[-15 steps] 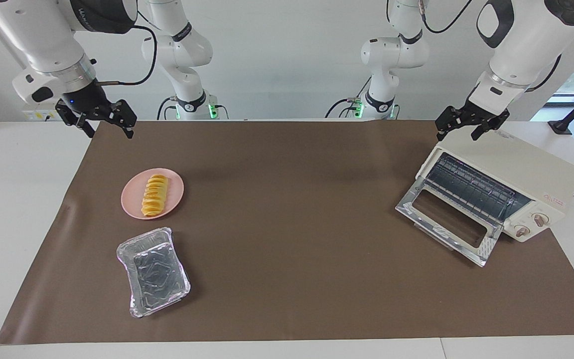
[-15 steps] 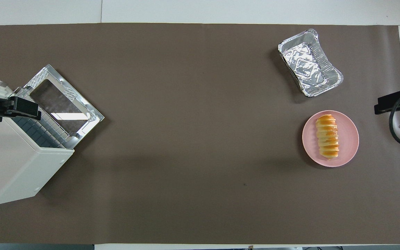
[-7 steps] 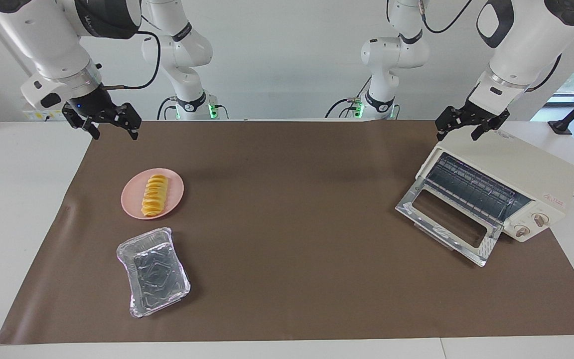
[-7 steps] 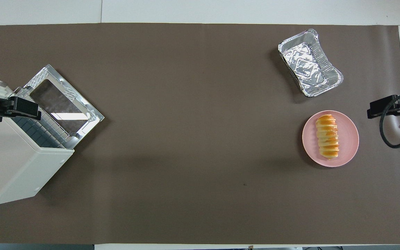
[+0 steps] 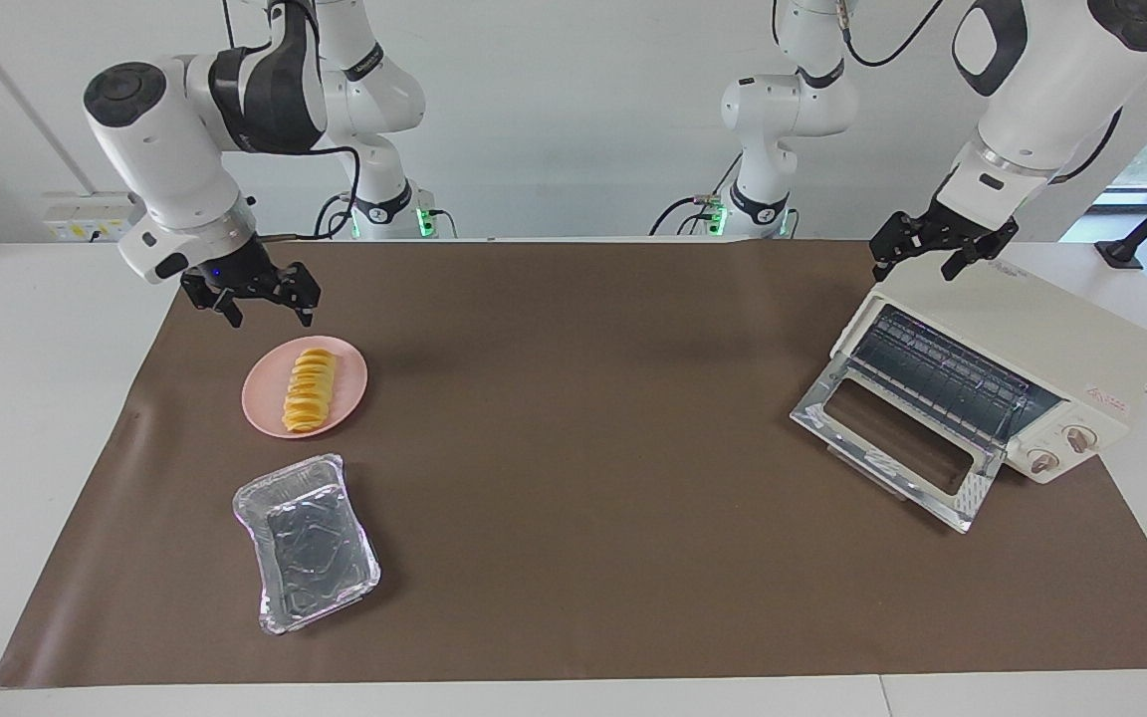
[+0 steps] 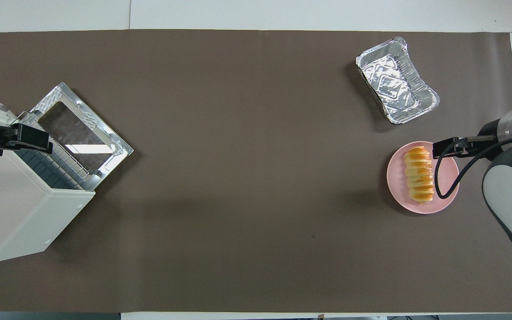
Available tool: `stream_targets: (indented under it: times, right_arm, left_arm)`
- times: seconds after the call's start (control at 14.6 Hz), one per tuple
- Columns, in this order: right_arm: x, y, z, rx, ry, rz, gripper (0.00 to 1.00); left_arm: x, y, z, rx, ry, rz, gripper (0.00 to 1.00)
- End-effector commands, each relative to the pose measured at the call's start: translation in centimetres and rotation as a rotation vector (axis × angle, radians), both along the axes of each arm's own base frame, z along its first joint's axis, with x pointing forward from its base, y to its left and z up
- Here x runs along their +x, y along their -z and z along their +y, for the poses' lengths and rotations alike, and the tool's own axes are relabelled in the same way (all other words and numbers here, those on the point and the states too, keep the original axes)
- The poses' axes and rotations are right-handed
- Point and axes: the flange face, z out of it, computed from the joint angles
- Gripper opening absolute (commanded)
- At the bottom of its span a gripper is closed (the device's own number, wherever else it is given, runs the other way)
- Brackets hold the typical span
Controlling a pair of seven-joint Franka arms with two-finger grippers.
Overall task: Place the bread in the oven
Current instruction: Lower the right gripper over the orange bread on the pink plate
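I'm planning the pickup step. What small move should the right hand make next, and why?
Probably lower the right hand onto the bread. It is open and up in the air by the plate's rim, not touching the bread. The oven door is already down.

No legible text; small red mark on oven (image 5: 1007, 358) side panel, too small to read.
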Motion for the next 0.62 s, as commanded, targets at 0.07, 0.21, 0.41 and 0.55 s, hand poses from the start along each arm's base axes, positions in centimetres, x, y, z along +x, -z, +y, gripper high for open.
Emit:
stream_targets:
  times: [0.07, 0.21, 0.41, 0.55]
  right_arm:
    - [-0.8, 5.2, 0.2, 0.016, 0.027, -0.037, 1.00]
    - [-1.0, 7.6, 0.2, 0.017, 0.031, -0.033, 1.00]
    - [-1.0, 10.9, 0.1, 0.014, 0.032, -0.028, 1.00]
    - [-1.0, 12.4, 0.1, 0.013, 0.029, -0.037, 1.00]
  left_arm:
    - [-0.1, -0.3, 0.2, 0.006, -0.008, -0.002, 1.00]
    - [-0.1, -0.3, 0.2, 0.006, -0.008, -0.002, 1.00]
    - [-0.1, -0.3, 0.2, 0.006, -0.008, -0.002, 1.00]
    - [-0.1, -0.3, 0.2, 0.006, -0.008, -0.002, 1.00]
